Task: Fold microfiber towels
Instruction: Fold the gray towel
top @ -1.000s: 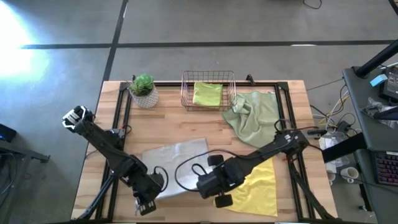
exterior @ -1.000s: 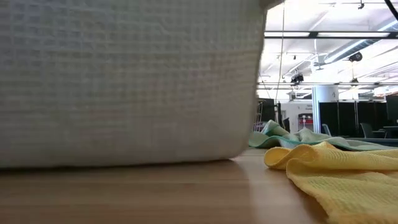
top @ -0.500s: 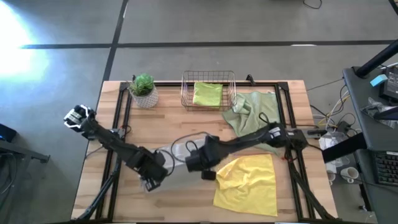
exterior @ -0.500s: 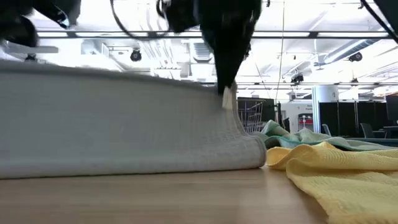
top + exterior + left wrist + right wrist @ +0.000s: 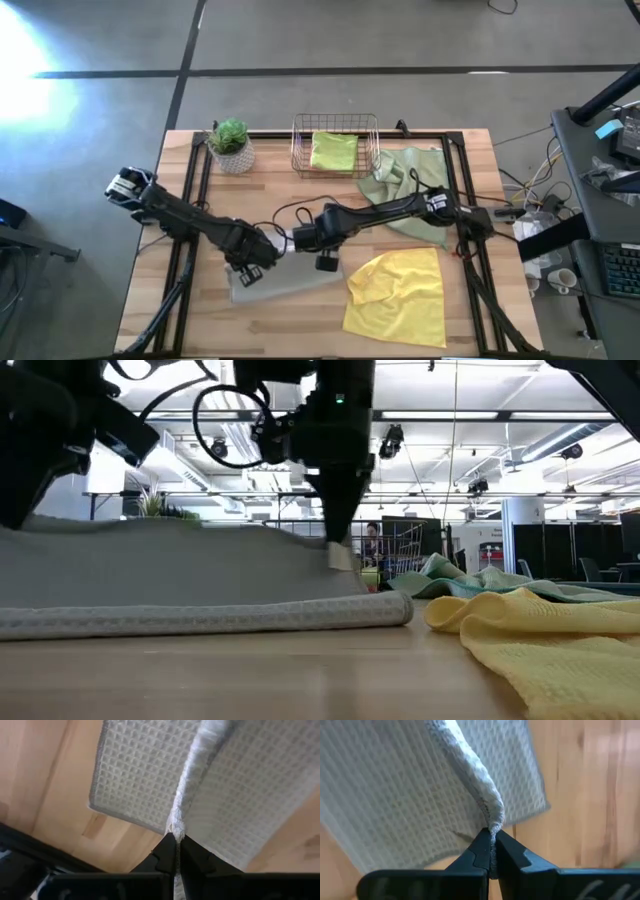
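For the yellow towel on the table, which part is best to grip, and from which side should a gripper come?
Probably the two front corners of the yellow towel, from straight above. It lies almost flat with bare wood around its front edge, while its far-left edge is rumpled and lies close to the right gripper.

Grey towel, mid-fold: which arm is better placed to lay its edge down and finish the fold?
Neither alone, probably. The left gripper and right gripper each pinch the grey towel, side by side above the table. Lowering together looks best.
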Robot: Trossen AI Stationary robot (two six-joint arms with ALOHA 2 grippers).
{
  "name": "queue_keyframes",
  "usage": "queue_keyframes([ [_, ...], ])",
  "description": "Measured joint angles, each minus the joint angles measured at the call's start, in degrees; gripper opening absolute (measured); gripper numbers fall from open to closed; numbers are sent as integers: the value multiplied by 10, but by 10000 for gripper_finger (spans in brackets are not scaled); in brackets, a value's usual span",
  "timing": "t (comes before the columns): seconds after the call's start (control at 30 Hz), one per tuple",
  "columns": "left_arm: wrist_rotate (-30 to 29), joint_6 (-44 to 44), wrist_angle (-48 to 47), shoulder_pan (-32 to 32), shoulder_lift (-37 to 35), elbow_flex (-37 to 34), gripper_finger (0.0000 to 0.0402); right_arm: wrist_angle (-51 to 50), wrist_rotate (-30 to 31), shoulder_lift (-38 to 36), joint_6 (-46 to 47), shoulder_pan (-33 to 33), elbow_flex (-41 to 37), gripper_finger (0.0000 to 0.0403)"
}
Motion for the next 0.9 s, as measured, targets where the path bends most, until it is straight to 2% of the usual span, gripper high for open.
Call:
queue_keyframes([
  [0.57,-101,17,1,3,0,-15,2,7,0,0,21,-28,-9,8],
  [0.9,-114,58,2,3,0,-15,2,10,0,0,26,-39,-10,8],
])
